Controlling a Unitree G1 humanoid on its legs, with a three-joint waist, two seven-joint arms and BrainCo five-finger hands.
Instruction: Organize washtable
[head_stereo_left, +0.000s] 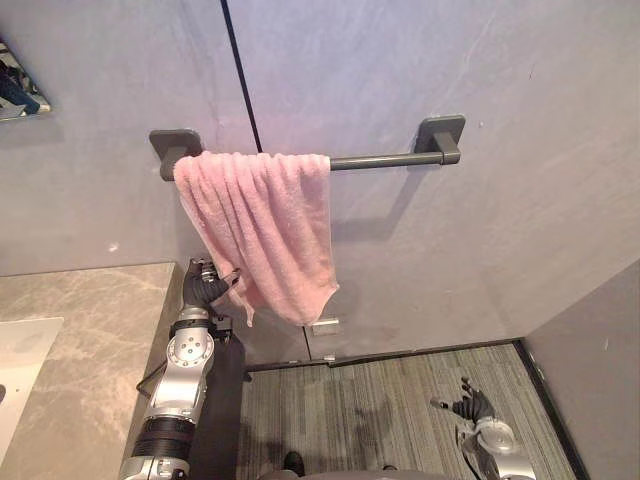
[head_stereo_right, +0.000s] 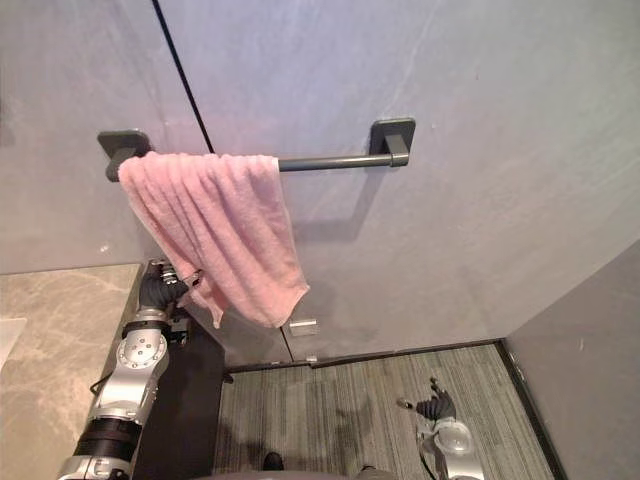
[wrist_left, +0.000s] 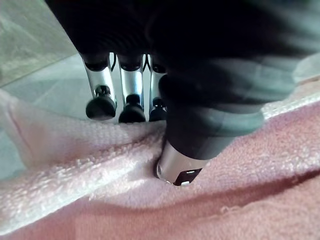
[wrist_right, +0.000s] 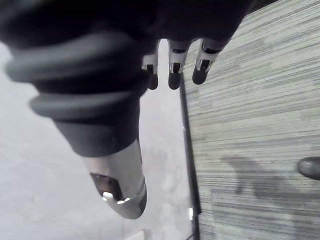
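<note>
A pink towel (head_stereo_left: 265, 225) hangs in folds over the left end of a dark grey towel bar (head_stereo_left: 380, 160) fixed to the grey wall. My left hand (head_stereo_left: 205, 282) is raised to the towel's lower left edge. In the left wrist view a ridge of the towel (wrist_left: 100, 150) lies between the fingertips (wrist_left: 101, 106) and the thumb (wrist_left: 180, 165), which press into it. My right hand (head_stereo_left: 475, 408) hangs low at the right above the striped carpet, fingers relaxed and holding nothing.
A beige marble countertop (head_stereo_left: 90, 330) lies at the lower left, with a white basin (head_stereo_left: 20, 350) at its edge. A small white wall socket (head_stereo_left: 324, 326) sits just under the towel. Striped carpet (head_stereo_left: 380, 400) covers the floor below.
</note>
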